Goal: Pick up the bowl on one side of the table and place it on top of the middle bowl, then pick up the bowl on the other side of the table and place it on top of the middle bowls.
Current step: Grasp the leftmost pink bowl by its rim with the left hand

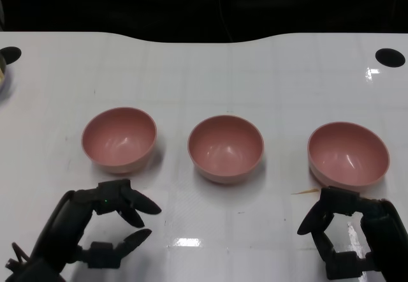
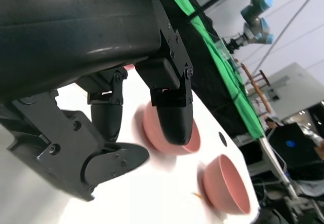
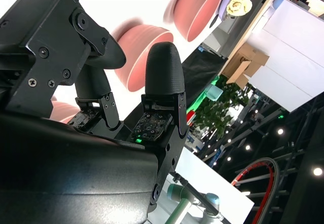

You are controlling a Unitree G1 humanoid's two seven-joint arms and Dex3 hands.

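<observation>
Three pink bowls stand in a row on the white table [image 1: 204,78]: the left bowl [image 1: 119,138], the middle bowl [image 1: 225,148] and the right bowl [image 1: 348,154], all upright and apart. My left hand [image 1: 108,224] hovers just in front of the left bowl, fingers spread and curved, holding nothing. In front of the right bowl, my right hand [image 1: 354,231] is nearly closed and empty. The left wrist view shows the middle bowl [image 2: 191,144] partly behind a finger [image 2: 172,117] and the right bowl [image 2: 226,183] beyond. The right wrist view shows the middle bowl [image 3: 136,46] and the left bowl [image 3: 197,3].
Round black holes sit in the table's far corners [image 1: 390,57] [image 1: 9,55]. A metal dish [image 1: 2,78] with something yellow pokes in at the left edge. A small orange mark [image 1: 306,192] lies by the right bowl. Dark background lies beyond the curved far edge.
</observation>
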